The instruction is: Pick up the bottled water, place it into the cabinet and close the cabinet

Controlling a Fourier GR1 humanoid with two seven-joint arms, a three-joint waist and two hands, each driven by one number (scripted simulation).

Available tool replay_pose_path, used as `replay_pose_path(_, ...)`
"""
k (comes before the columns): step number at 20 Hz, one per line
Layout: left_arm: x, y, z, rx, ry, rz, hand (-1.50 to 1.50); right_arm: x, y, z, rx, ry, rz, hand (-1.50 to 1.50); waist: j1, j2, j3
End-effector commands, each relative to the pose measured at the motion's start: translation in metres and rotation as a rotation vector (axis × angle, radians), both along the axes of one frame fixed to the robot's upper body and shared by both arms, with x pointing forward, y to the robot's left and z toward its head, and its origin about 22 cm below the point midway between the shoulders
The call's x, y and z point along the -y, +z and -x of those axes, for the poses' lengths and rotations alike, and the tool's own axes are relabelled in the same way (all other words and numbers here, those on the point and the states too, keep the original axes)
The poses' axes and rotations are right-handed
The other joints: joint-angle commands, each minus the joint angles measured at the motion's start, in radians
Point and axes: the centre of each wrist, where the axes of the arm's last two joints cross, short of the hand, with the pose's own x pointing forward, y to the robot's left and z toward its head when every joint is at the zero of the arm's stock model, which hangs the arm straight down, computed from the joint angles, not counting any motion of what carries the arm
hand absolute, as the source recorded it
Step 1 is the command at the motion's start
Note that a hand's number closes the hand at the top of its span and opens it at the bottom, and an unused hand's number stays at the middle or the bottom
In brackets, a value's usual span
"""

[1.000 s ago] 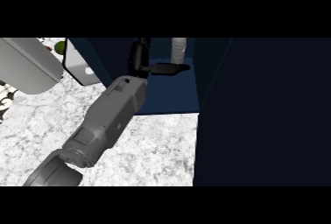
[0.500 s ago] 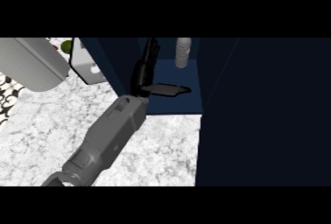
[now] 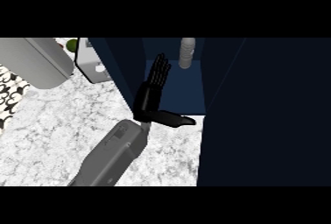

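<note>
The bottled water (image 3: 187,52), a pale grey bottle, stands upright at the back of the dark blue cabinet (image 3: 258,109). The cabinet's door (image 3: 119,74) is open on the right, reaching toward me. My left hand (image 3: 150,94) is at the cabinet's mouth, just right of the cabinet's left side wall. Its fingers (image 3: 158,72) are straight and point toward the bottle, and its thumb (image 3: 176,119) sticks out to the right. The hand holds nothing and stays clear of the bottle. The grey forearm (image 3: 113,155) comes in from the lower left. My right hand does not show.
A large grey rounded body (image 3: 32,61) fills the upper left. A white piece with holes (image 3: 93,68) and something green (image 3: 71,43) sit left of the cabinet's left side wall. The marble counter (image 3: 58,131) runs along the left, and a black-and-white patterned thing (image 3: 6,96) lies at its left edge.
The left hand has drawn back from the bottle toward me, and its fingers now stand straight. The bottle stays in the cabinet.
</note>
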Motion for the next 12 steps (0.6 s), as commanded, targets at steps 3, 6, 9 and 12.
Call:
replay_pose_path(3, -0.022, -0.012, 0.049, 0.003, -0.078, 0.044, -1.5, -0.004, 0.017, 0.001, 0.04, 0.039, 0.091, -1.5, 0.005, 0.0, 0.0)
replay_pose_path(6, -0.03, -0.007, 0.071, -0.015, -0.085, 0.054, 1.5, 0.004, 0.013, 0.005, 0.027, 0.134, 0.11, -1.5, 0.001, -0.001, 0.001)
replay_pose_path(9, -0.049, -0.003, 0.08, -0.036, -0.085, 0.043, 1.5, 0.002, 0.015, 0.002, 0.028, 0.241, 0.202, 1.5, 0.002, -0.001, 0.0)
replay_pose_path(12, -0.054, 0.007, 0.094, -0.052, -0.036, 0.048, 1.5, -0.002, 0.025, 0.009, -0.025, 0.32, 0.221, 1.5, -0.001, 0.0, 0.0)
